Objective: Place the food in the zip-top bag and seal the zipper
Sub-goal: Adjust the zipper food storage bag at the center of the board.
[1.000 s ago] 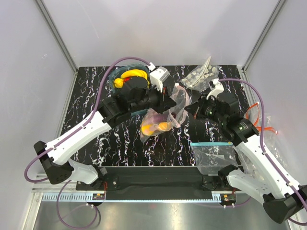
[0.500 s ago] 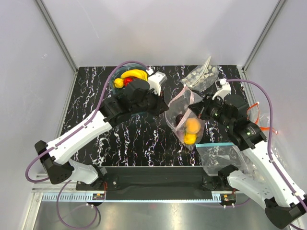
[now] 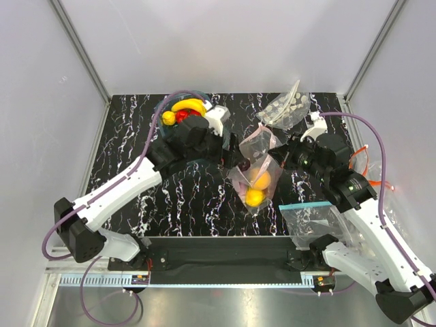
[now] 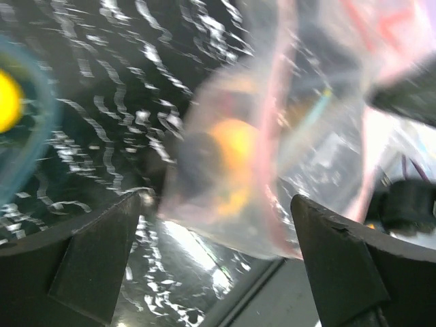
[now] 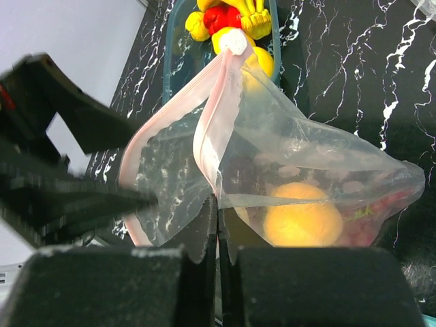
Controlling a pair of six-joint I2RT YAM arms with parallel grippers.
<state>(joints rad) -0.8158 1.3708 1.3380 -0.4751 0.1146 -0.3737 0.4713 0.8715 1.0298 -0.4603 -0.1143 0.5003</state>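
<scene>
Clear zip-top bag [image 5: 286, 163] is hanging over the surface [image 3: 136, 170] from the clenched right end effector [image 5: 218, 221], which is pinching its zipper [image 5: 216, 116]. The left end effector [image 4: 218, 231] is gaping empty nearby. Held one-sided, the open mouth is risking tipping and spilling the oranges [image 5: 303, 221].

The bag [image 3: 253, 174], with fruit [image 3: 257, 180] in it, is mid-table between the left gripper [image 4: 218, 225] on its left and the right gripper [image 5: 219, 211] at its mouth. A tub [image 5: 167, 65] of more fruit [image 3: 187, 107] stands behind it to the left. A packet [image 3: 283, 109] lies rear right and a second bag [image 3: 310, 219] front right.
</scene>
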